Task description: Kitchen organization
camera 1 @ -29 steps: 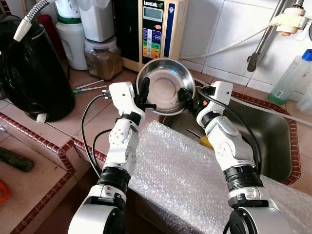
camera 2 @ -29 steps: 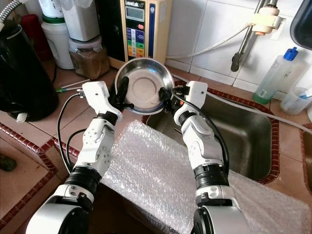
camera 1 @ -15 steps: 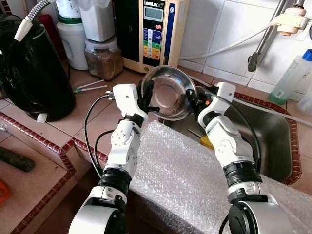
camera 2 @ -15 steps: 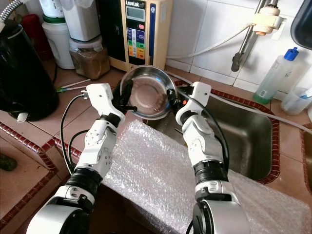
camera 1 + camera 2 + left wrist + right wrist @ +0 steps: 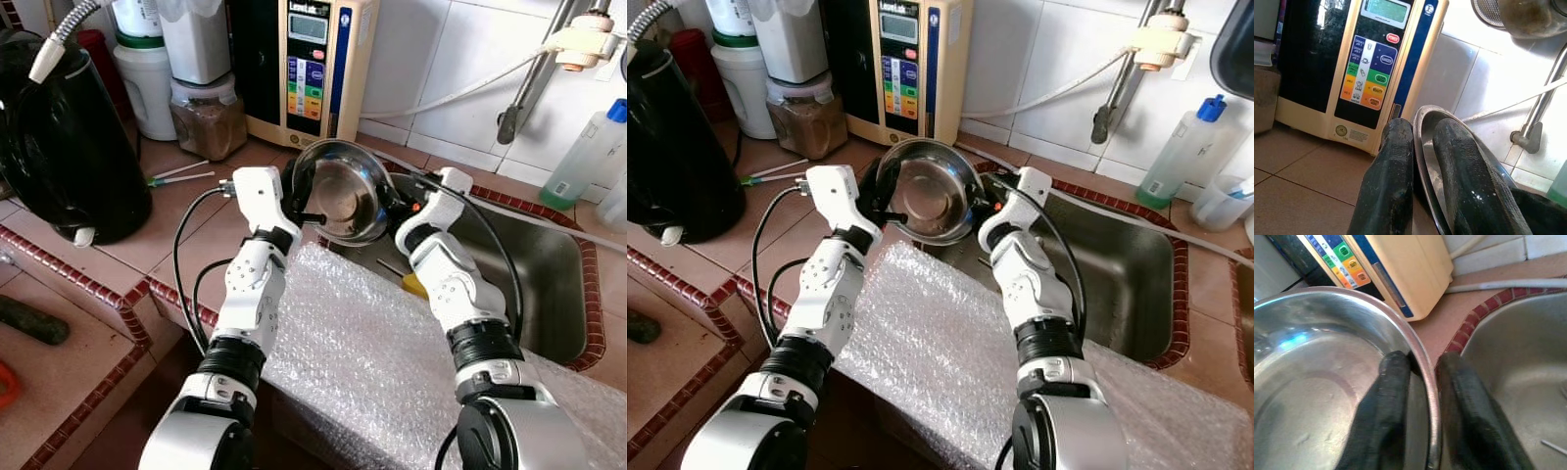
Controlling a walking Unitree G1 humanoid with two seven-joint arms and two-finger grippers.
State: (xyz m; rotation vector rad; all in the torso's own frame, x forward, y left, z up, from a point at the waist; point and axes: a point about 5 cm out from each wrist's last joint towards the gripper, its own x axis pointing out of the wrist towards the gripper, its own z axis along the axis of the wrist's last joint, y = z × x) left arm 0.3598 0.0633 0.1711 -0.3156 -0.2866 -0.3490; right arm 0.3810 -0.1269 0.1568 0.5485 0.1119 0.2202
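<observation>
A stainless steel bowl (image 5: 340,190) is held up between both arms, above the counter at the sink's left corner, its hollow tilted toward me. My left gripper (image 5: 296,201) is shut on the bowl's left rim; in the left wrist view its two fingers (image 5: 1393,181) pinch the thin rim (image 5: 1426,152). On the opposite side, my right gripper (image 5: 390,208) is shut on the right rim, with the fingers (image 5: 1388,406) straddling the bowl's edge (image 5: 1426,382) in the right wrist view.
A steel sink (image 5: 549,264) lies to the right behind a red brick border. A cream water ioniser (image 5: 304,59), jars (image 5: 206,108) and a black appliance (image 5: 59,147) stand on the tiled counter. Bubble wrap (image 5: 362,362) covers the front edge. A clear bottle (image 5: 588,152) stands far right.
The bowl has moved a little to the right with both grippers, and has tipped from facing me almost upright to a flatter tilt.
</observation>
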